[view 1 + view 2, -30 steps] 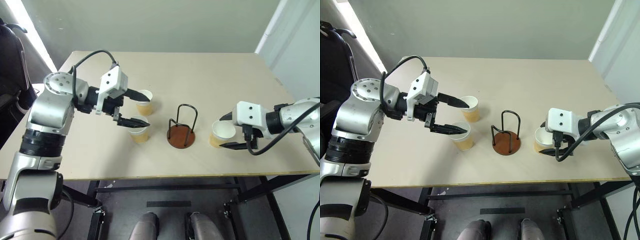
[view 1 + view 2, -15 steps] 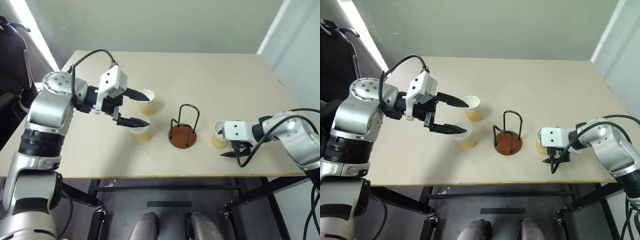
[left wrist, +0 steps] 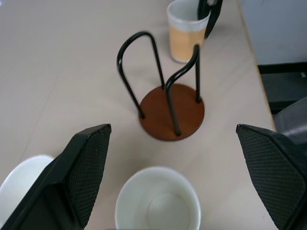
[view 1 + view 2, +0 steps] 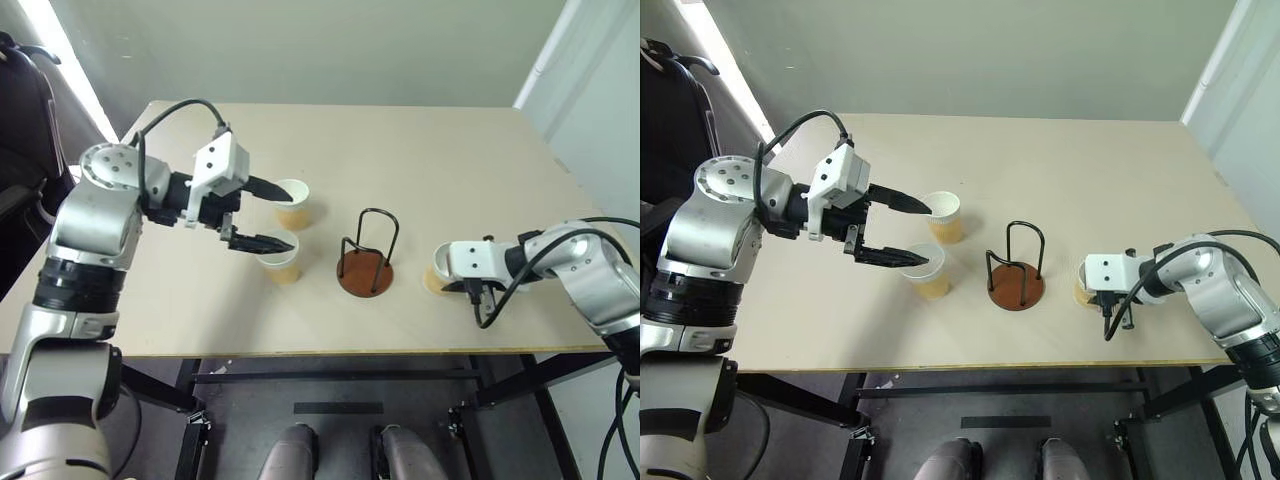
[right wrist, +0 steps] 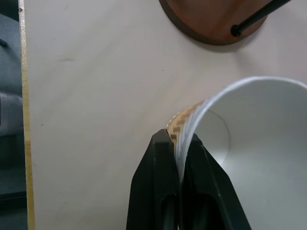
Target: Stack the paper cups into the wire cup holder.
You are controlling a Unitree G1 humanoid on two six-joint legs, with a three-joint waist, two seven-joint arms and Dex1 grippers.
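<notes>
- right gripper [image 5: 180, 158] clamped on the rim wall of one paper cup [image 5: 249, 143], one finger inside, one outside (cup sits near table's front edge, right of holder)
- left gripper [image 4: 268, 215] spread wide, hovering over the nearer of two cups [image 4: 280, 262], gripping nothing
- wire cup holder [image 4: 365, 255] upright on the table [image 4: 430, 150], between the cups, no cup in it
- third cup [image 4: 292, 201] just behind the nearer left one

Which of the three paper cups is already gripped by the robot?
The cup right of the holder: the right gripper pinches its rim, one finger inside, one outside. The two cups left of the holder stand free under the open left gripper.
</notes>
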